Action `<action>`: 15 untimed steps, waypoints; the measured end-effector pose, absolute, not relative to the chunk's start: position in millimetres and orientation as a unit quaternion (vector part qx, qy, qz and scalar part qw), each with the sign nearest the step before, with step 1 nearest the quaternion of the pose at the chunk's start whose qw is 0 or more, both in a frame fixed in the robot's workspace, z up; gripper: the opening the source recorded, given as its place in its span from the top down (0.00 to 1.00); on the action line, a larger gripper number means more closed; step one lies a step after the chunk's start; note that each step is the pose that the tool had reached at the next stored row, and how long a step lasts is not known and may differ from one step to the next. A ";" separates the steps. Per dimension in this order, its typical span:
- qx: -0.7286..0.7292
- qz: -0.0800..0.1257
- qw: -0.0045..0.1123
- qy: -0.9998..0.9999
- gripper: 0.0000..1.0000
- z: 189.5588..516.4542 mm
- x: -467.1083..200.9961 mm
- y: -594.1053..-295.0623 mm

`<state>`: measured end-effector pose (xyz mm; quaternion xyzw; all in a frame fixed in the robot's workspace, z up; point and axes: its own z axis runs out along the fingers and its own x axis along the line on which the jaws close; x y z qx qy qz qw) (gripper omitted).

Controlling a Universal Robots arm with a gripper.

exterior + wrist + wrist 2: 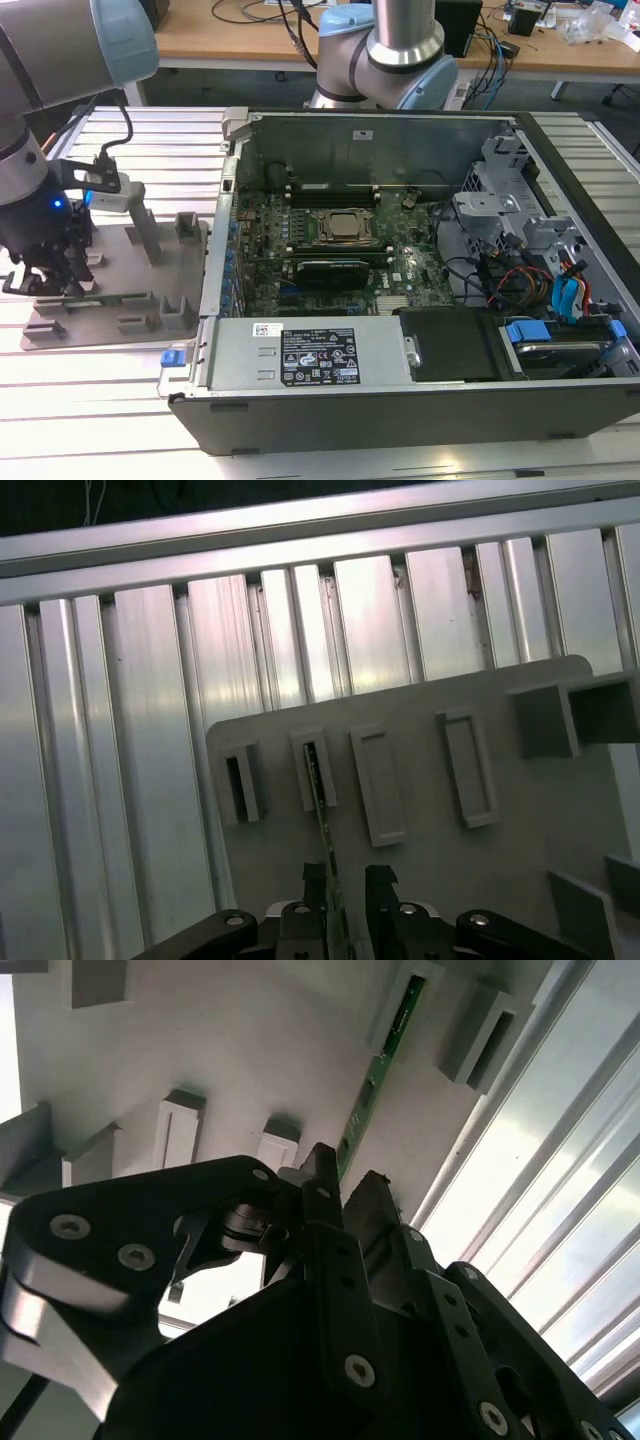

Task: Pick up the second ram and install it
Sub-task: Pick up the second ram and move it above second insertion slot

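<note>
As my pincer (345, 880) hangs low over the grey fixture plate (440, 870), its jaws stand narrowly apart astride the second ram (324, 825), which stands on edge in the plate's slotted blocks, one finger just beside it, the other slightly off.

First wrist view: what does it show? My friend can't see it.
An open gripper straddles a thin green ram stick standing on edge in a slot of a grey fixture plate, which lies on a ribbed metal table.
</note>
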<state>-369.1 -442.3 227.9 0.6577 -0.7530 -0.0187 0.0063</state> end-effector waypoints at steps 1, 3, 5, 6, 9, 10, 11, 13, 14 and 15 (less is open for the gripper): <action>0.659 -0.018 0.006 -0.752 0.70 226.9 -368.6 -442.3; 0.666 -0.017 0.007 -0.746 0.70 221.3 -365.8 -442.5; 0.670 -0.017 0.008 -0.742 0.70 216.2 -364.6 -442.8; 0.673 -0.017 0.008 -0.740 0.70 213.4 -364.4 -442.9; 0.678 -0.017 0.008 -0.735 0.70 203.9 -364.3 -443.2; 0.678 -0.017 0.008 -0.735 0.70 200.9 -364.3 -443.2; 0.678 -0.017 0.008 -0.735 0.70 198.6 -364.3 -443.2; 0.678 -0.017 0.008 -0.735 0.70 198.2 -364.3 -443.2; 0.678 -0.017 0.008 -0.735 0.70 198.0 -364.3 -443.2; 0.678 -0.017 0.008 -0.735 0.70 197.7 -364.3 -443.2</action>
